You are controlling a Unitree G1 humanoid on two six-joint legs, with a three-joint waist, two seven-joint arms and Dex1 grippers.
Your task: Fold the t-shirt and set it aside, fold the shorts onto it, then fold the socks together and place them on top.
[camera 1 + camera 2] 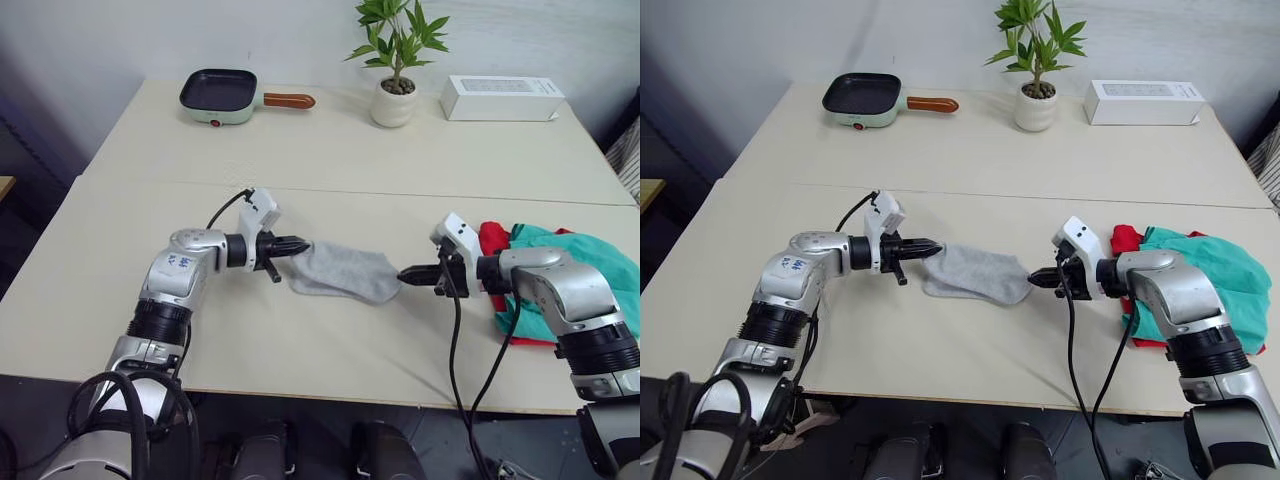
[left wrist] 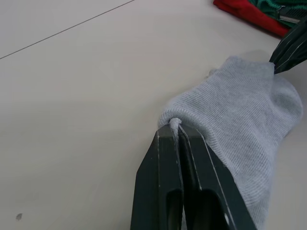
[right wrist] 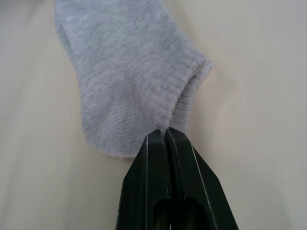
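Grey knit ankle socks (image 1: 345,272) stretched flat between my jaws, long axis left-right: left gripper (image 1: 300,243) pinches one end, right gripper (image 1: 408,273) the other, stack nearer right.

Socks (image 1: 345,272): plain light grey, fine ribbed knit. T-shirt (image 1: 492,238): bright red. Shorts (image 1: 590,262): teal-green. Table (image 1: 300,160): cream. Pan (image 1: 218,96): mint green, black inside, brown handle. Plant pot (image 1: 393,104): white. Box (image 1: 500,98): white.
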